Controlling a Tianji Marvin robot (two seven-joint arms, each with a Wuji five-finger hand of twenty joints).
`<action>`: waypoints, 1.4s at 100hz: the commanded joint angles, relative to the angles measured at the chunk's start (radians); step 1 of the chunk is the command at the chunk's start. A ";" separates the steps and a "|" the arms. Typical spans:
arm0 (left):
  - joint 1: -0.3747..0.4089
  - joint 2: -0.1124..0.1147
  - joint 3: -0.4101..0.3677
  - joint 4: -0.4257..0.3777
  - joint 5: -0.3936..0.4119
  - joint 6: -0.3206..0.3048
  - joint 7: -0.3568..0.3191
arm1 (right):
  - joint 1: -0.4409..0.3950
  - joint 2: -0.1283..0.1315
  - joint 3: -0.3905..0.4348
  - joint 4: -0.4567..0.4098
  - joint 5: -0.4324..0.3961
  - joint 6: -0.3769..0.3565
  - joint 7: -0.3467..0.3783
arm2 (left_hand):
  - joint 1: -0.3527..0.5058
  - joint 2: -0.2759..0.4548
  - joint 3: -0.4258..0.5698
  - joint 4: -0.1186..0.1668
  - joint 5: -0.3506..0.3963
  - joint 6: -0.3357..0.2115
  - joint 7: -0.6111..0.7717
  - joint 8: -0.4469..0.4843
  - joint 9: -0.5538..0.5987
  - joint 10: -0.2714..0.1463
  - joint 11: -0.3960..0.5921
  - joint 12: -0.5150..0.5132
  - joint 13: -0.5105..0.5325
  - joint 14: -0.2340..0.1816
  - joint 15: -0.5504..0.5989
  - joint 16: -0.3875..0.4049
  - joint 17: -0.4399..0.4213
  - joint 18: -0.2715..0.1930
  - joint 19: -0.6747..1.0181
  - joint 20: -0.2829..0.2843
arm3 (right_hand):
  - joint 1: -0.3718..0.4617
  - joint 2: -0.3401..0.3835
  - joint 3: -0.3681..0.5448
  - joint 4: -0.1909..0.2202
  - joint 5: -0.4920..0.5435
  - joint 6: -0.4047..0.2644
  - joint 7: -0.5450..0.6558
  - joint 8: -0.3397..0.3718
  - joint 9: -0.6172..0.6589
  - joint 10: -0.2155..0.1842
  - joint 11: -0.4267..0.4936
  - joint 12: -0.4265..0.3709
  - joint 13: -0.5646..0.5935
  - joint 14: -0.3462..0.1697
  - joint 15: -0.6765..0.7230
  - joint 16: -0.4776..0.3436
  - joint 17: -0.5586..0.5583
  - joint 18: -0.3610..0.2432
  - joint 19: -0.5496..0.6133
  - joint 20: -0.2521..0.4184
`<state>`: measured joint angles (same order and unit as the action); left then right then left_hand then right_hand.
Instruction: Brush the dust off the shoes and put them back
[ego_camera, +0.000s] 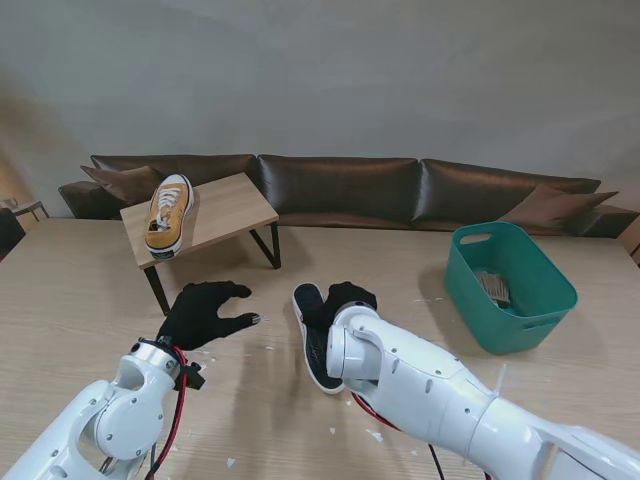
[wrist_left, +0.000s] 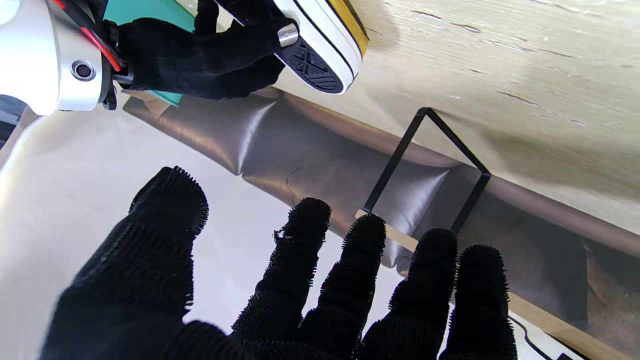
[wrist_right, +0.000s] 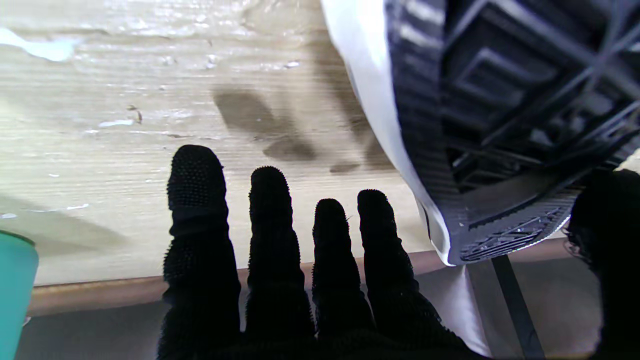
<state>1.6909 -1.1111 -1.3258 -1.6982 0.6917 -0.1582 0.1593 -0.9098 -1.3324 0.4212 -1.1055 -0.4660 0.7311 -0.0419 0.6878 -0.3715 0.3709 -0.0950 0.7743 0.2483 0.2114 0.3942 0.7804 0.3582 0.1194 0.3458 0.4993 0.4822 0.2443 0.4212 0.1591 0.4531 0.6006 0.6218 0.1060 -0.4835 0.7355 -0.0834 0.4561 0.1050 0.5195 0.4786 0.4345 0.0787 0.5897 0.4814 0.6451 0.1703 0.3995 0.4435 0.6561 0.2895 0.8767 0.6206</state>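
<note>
One yellow shoe with a white sole and laces stands upright on the small wooden low table at the far left. The second shoe is tipped on its side on the big table, black sole facing my left. My right hand is shut on it, with the thumb against the sole and the fingers along the other side. My left hand hovers to the shoe's left, apart from it. It is open, its gloved fingers spread, and holds nothing.
A teal basket stands at the right with a brush-like object inside. Small white scraps lie on the wooden table top near me. The low table's black metal legs stand just beyond my left hand. A dark sofa runs along the back.
</note>
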 joint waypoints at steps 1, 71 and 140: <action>0.004 -0.005 -0.002 -0.007 -0.002 -0.002 -0.014 | 0.002 -0.016 -0.012 0.016 0.006 -0.003 0.021 | 0.035 0.040 -0.018 0.030 0.014 0.013 0.007 0.008 0.012 0.006 0.002 0.011 0.013 -0.008 -0.011 0.014 -0.015 -0.009 -0.027 0.015 | 0.013 -0.071 0.033 0.023 0.027 0.020 0.017 -0.015 -0.020 0.029 0.023 0.003 -0.028 -0.007 0.024 0.002 -0.465 -0.017 -0.018 0.021; -0.006 -0.006 0.009 0.007 -0.019 0.020 -0.022 | -0.035 -0.033 0.006 0.018 0.028 -0.088 -0.032 | 0.045 0.059 -0.027 0.032 0.022 0.019 0.007 0.010 0.014 0.018 0.000 0.011 0.010 -0.003 -0.012 0.015 -0.009 -0.006 -0.058 0.034 | 0.463 -0.556 0.649 -0.234 0.533 -0.194 0.721 -0.157 0.675 -0.081 0.113 0.262 0.473 -0.105 0.559 0.220 -0.133 -0.079 0.361 0.019; -0.104 -0.028 0.089 0.152 -0.207 0.133 -0.053 | -0.240 0.065 0.248 -0.178 -0.001 -0.365 -0.162 | 0.071 0.059 -0.010 0.030 -0.025 0.033 -0.023 -0.003 -0.012 0.053 -0.001 0.027 -0.005 0.020 -0.002 0.033 -0.020 -0.006 -0.078 0.068 | 0.481 -0.475 0.726 -0.250 0.434 -0.106 0.914 -0.252 0.686 -0.021 0.139 0.278 0.629 -0.124 0.551 0.252 0.070 -0.050 0.367 0.016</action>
<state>1.5953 -1.1278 -1.2399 -1.5458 0.4752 -0.0313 0.1383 -1.1389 -1.2771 0.6626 -1.2743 -0.4664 0.3747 -0.2149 0.7374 -0.3413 0.3596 -0.0950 0.7761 0.2784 0.2073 0.3979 0.7900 0.4006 0.1225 0.3616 0.4993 0.4845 0.2432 0.4347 0.1589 0.4532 0.5485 0.6750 0.3998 -0.9999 1.1629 -0.4308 0.8871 0.1245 1.2640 0.2171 1.0562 0.1090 0.6925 0.7424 1.2188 0.0722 0.9429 0.6756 0.6746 0.2232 1.1968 0.6249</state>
